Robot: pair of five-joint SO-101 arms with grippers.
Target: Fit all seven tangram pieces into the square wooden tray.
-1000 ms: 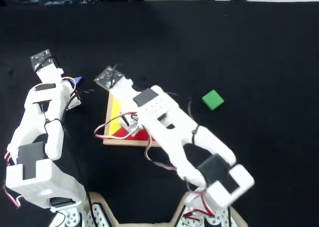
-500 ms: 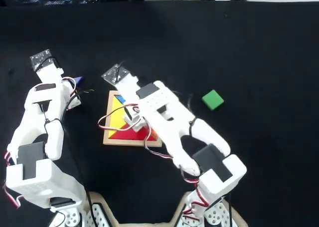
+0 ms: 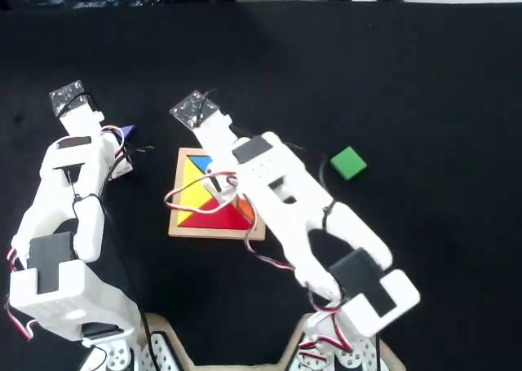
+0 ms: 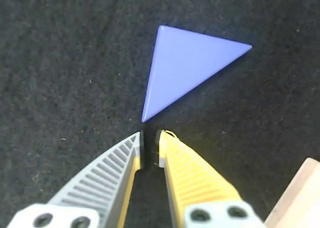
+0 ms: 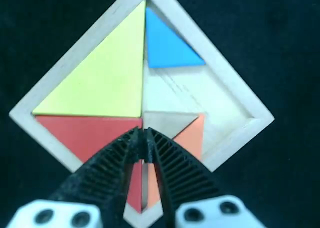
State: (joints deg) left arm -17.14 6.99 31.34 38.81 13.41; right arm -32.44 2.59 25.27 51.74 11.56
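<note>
Pressed together with nothing between its black ribbed fingers, the right pincer [image 5: 145,140] hangs over the square wooden tray [image 5: 215,67], its tips above the spot where several pieces meet near the tray's middle. Four coloured pieces lie inside the tray: a large yellow triangle [image 5: 100,82] and a large red triangle [image 5: 85,133] share a long edge and together fill one half, a small blue triangle [image 5: 165,47] sits in one corner against the yellow one, and an orange piece [image 5: 192,135] lies beside the red one, partly hidden by the fingers. Between the blue and the orange pieces the tray's pale floor [image 5: 190,90] is bare; a wood-toned triangular patch by the orange piece may be floor or a piece, I cannot tell which. The left pincer [image 4: 150,148], one finger grey and one yellow, is likewise all but closed and grips nothing; it points at a purple triangle [image 4: 187,70] that lies flat on the black cloth [image 3: 408,77], one corner just beyond the tips and not touching them. From above, this triangle is outside the tray, near its far left corner, and a green square [image 3: 348,163] lies on the cloth well apart on the tray's other side.
</note>
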